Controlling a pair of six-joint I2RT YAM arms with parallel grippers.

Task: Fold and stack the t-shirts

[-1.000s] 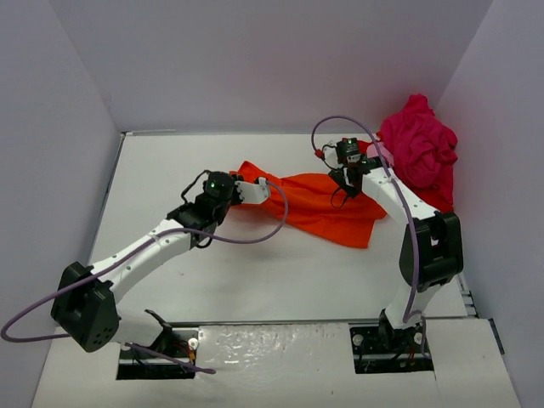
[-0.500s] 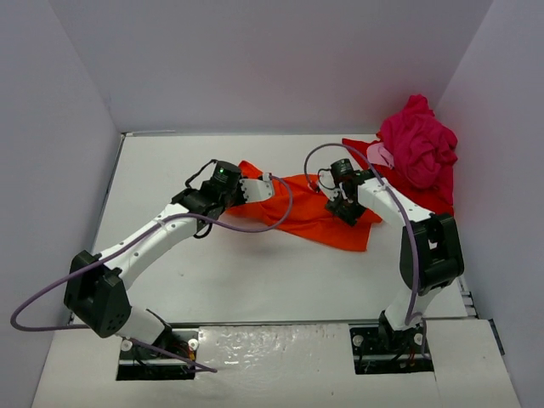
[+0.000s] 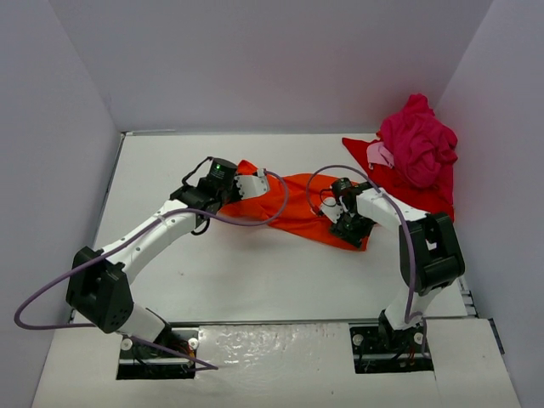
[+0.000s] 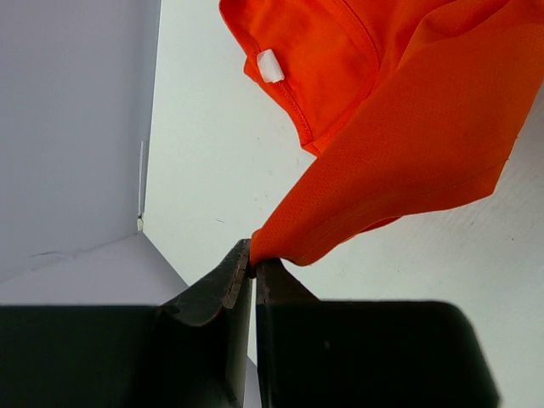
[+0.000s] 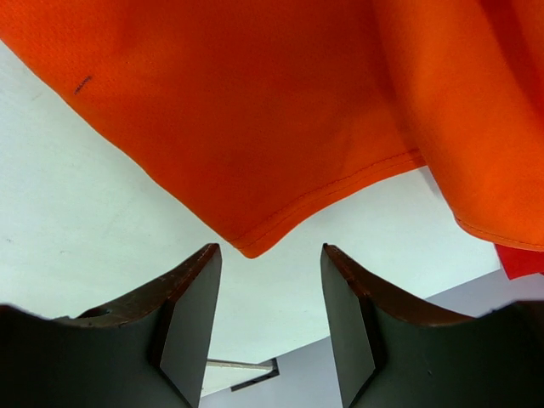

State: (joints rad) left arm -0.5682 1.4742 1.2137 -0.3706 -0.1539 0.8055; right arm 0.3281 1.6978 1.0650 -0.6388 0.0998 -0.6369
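Two arm bases stand at the near edge of the bench (image 3: 255, 280). Open white surface runs from them to mid-bench and along the whole left edge; walls close off the left, far and right edges.

Item 1, orange-red t-shirt (image 3: 302, 208): spread and wrinkled at mid-bench, right of centre, lying between the two grippers.

Item 2, left gripper (image 3: 255, 183): at the shirt's left end. The left wrist view shows the fingers pinched tight together on a folded corner of the cloth (image 4: 408, 127), which rises off the bench from that pinch. That view alone also shows the neck opening with a small white label (image 4: 270, 65).

Item 3, right gripper (image 3: 347, 225): at the shirt's near right corner. The right wrist view shows the fingers (image 5: 191, 314) spread wide, holding nothing, with a hemmed corner of the cloth (image 5: 255, 110) lying flat just beyond the gap. The overhead view hides this opening.

Item 4, magenta-pink t-shirt (image 3: 416, 144): a crumpled heap in the far right corner, seen only from overhead.

Item 5, red t-shirt (image 3: 361, 151): spread beneath that heap.
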